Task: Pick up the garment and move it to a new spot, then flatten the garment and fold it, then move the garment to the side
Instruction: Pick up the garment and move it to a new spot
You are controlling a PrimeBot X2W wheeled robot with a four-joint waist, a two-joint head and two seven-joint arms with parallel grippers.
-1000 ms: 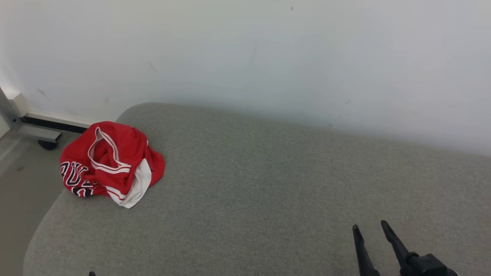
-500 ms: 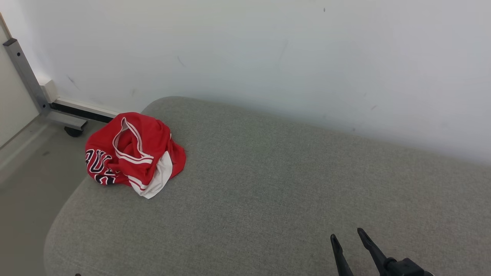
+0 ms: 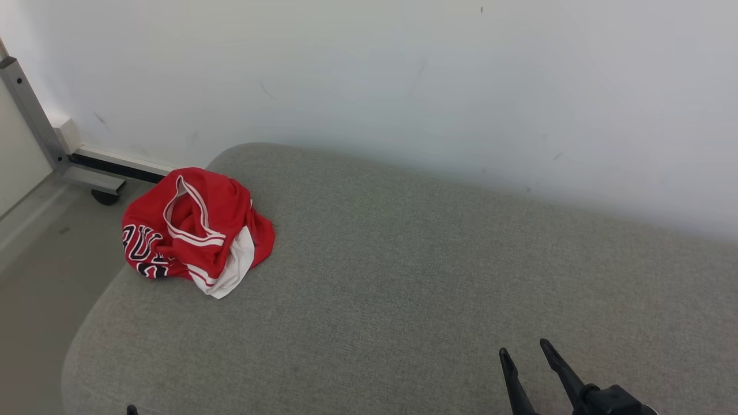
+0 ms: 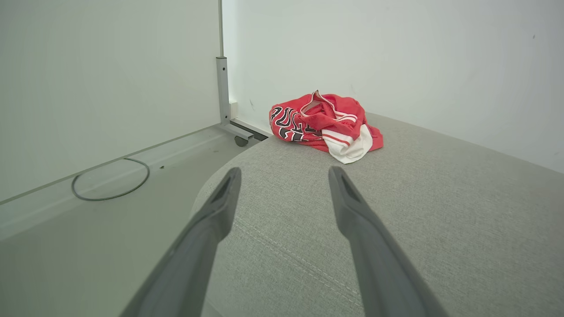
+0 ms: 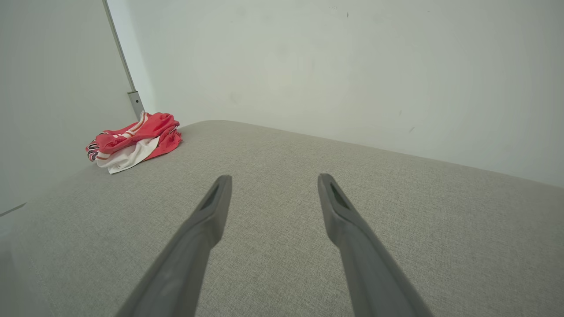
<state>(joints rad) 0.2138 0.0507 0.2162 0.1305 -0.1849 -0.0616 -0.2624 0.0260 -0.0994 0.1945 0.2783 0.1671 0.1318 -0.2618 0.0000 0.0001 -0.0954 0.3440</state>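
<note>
Both jaws stand wide apart and empty. Left gripper (image 4: pixel 284 169) points its two dark fingers over the near rounded edge of the grey woven fabric cushion (image 3: pixel 415 276). Right gripper (image 5: pixel 274 176) hovers over bare cushion, lower right in the head view.

Task item: crumpled red jersey with white trim and black lettering (image 3: pixel 193 230), bunched in a heap at centre left of the head view. It sits on the far left corner of the cushion, with its left side right at the rounded edge. Neither gripper touches it. The left is nearer, the right well apart from it.

Risks, as judged:
- The heap sits at the drop-off. A sideways nudge or a shallow pinch may push it over the edge onto the grey floor (image 3: pixel 34 276).
- The layers are tangled. A grab at the top fold may lift one layer and leave the rest trailing, or catch several layers and make flattening harder.
- The fabric looks thin and slick, so it may slip from the long fingers during the carry.
- A grey metal frame post (image 3: pixel 29 112) and its black caster (image 3: pixel 105 197) stand just beyond the heap, upper left. An overreaching left arm could strike them.

Containers: none noted. The jersey lies loose on the cushion, inside nothing.
</note>
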